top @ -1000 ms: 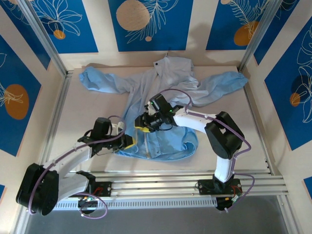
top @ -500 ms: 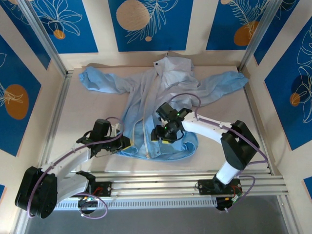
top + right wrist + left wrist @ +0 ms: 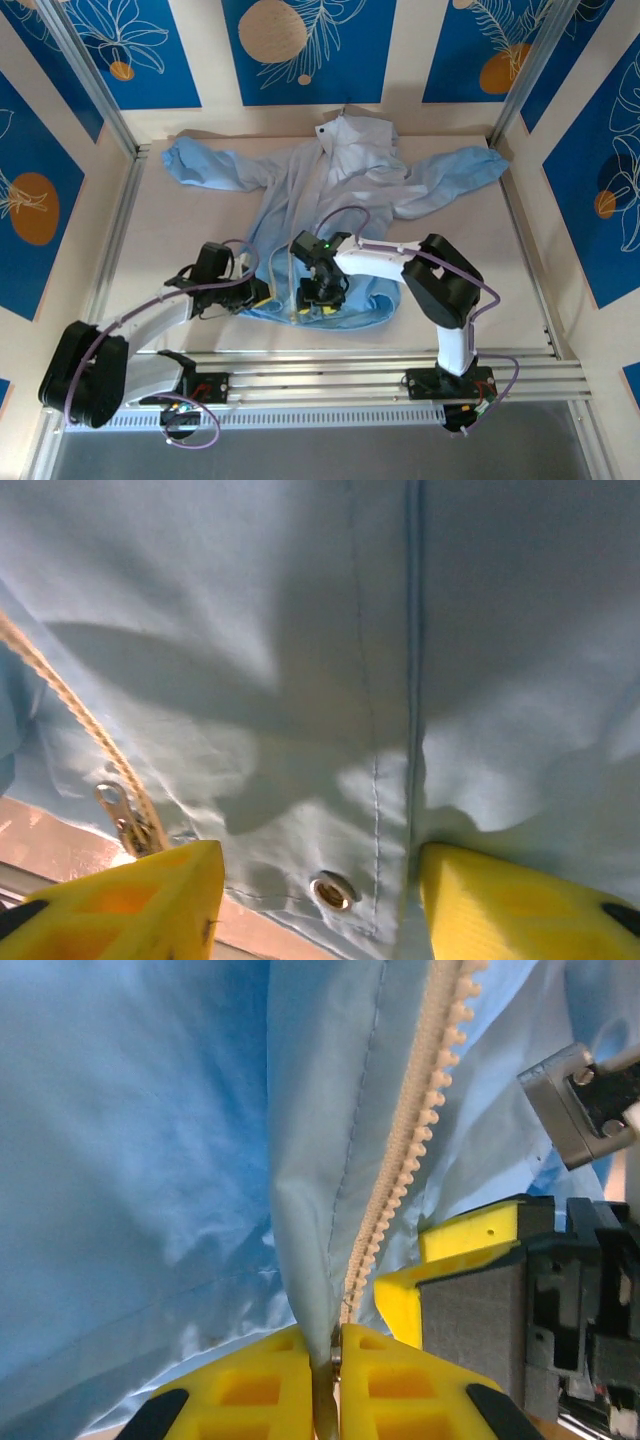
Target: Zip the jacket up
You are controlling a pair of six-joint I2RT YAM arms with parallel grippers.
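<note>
**Jacket.** The jacket (image 3: pixel 340 195) lies flat and front-up at the centre of the worktop (image 3: pixel 190 235). Its hood is at 12 o'clock, its sleeves reach toward 10 and 2 o'clock, and its hem (image 3: pixel 345 320) is at 6 o'clock. The front is unzipped. The pale zipper (image 3: pixel 405 1170) runs up from the hem, with its teeth exposed.

**Left pincer.** The left pincer (image 3: pixel 258 292) is at the hem, at 9 o'clock from the zipper. In the left wrist view, the left pincer (image 3: pixel 325 1385) is clenched on the folded jacket edge, just beside the zipper teeth.

**Right pincer.** The right pincer (image 3: pixel 318 298) is over the hem, at 3 o'clock from the zipper and near the left pincer. In the right wrist view it is released. Its yellow fingers (image 3: pixel 150 900) stand apart, with loose hem cloth lying between them. A metal eyelet (image 3: pixel 333 889) sits in the hem between the fingers. The zipper slider (image 3: pixel 122 815) lies at the hem, just beside the finger at 8 o'clock.

**Edges and open room.** The hem ends just short of the aluminium rails (image 3: pixel 380 365) at 6 o'clock. Bare worktop lies at 9 o'clock and at 4 o'clock from the jacket body. The sleeve cuffs lie near the side frame.

**Surface and room.** The worktop is pale beige and matte. White walls with blue leaf-print panels (image 3: pixel 300 50) enclose it on three sides.
</note>
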